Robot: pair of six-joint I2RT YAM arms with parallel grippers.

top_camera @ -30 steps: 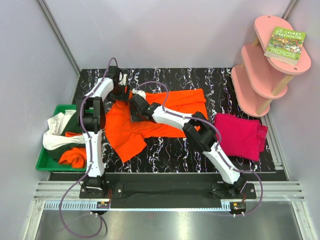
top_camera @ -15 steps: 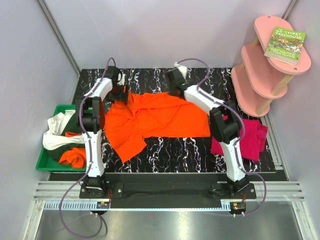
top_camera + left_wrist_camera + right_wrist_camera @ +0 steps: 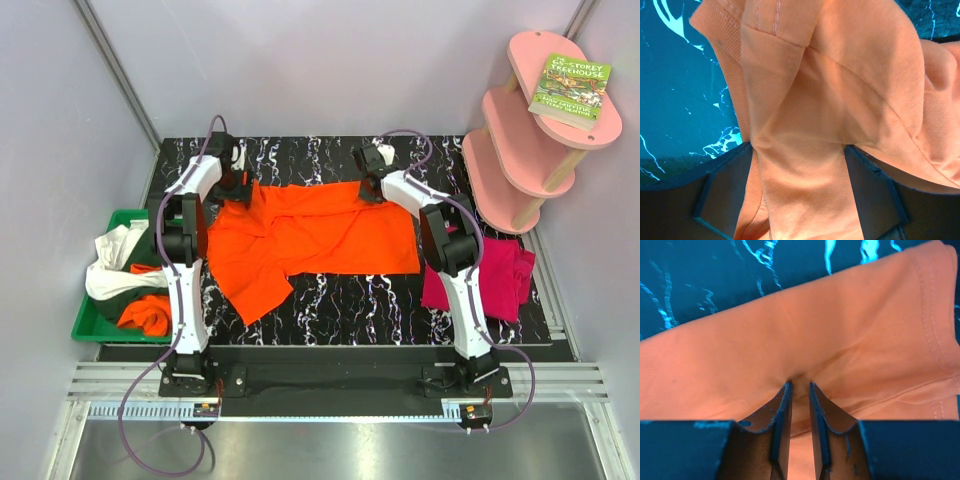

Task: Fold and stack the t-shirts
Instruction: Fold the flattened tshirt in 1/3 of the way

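A bright orange t-shirt (image 3: 320, 230) lies spread on the black marbled table (image 3: 340, 305). My left gripper (image 3: 235, 185) sits at the shirt's far left corner. In the left wrist view it (image 3: 797, 150) stands open, with a band of orange cloth (image 3: 840, 90) running between the wide-set fingers. My right gripper (image 3: 372, 188) is at the shirt's far edge, right of centre. Seen from the right wrist, it (image 3: 799, 385) is shut on a small pinched fold of the orange cloth (image 3: 790, 340). A folded magenta t-shirt (image 3: 495, 270) lies at the right, partly behind my right arm.
A green bin (image 3: 88, 325) at the table's left holds white (image 3: 110, 280), dark green (image 3: 145, 250) and orange (image 3: 145, 315) shirts. A pink tiered shelf (image 3: 530, 130) with a book (image 3: 570, 90) stands at the back right. Grey walls close in the table.
My right arm swung from the shirt's middle to its far edge and closed its jaws on the cloth. The shirt now lies flatter. The left gripper stayed put.
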